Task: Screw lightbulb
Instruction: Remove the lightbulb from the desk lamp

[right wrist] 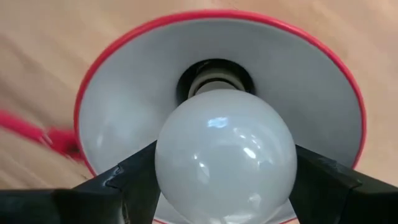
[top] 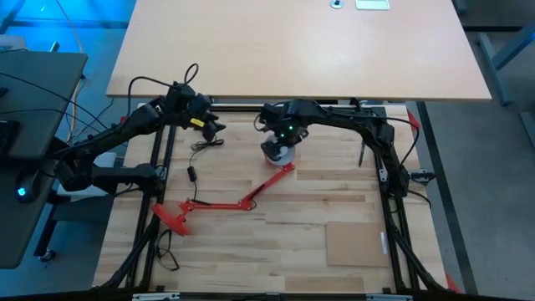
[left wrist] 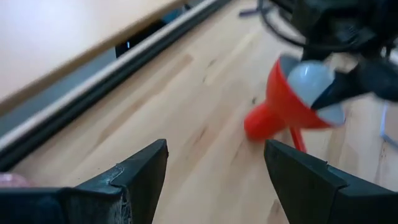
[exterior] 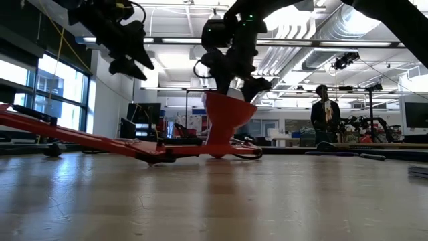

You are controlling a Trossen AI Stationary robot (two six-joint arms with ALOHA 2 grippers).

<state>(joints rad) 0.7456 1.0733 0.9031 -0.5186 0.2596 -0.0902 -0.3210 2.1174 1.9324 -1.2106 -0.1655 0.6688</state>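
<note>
Lightbulb: your lightbulb [right wrist: 225, 154] sits inside the red lamp shade [right wrist: 124, 74], its narrow neck pointing into the dark socket [right wrist: 216, 76] at the shade's centre. In the right wrist view the white globe fills the middle of the frame.

Bulb against jaws: the globe lies directly between the two dark fingers [right wrist: 134, 180] of your right gripper [right wrist: 225, 186], one finger pressed to each side of the glass. The jaws are clamped on the bulb.

Right gripper position: in the high view your right gripper [top: 280, 144] stands over the shade, just right of the frame's centre. In the low view it comes down from the top into the shade's open mouth [exterior: 226, 106].

Left gripper: your left gripper [left wrist: 214, 180] has its jaws apart with bare wood between the fingers. In the high view it hangs at centre left [top: 211, 127], near the lamp head but not touching it.

Lamp: the red lamp arm [top: 242, 202] lies folded flat on the wooden table [top: 334, 201], running from the shade down to the lower left of the high view.

Background: a person [exterior: 326, 112] stands in the room beyond the table, at the right of the low view.
</note>
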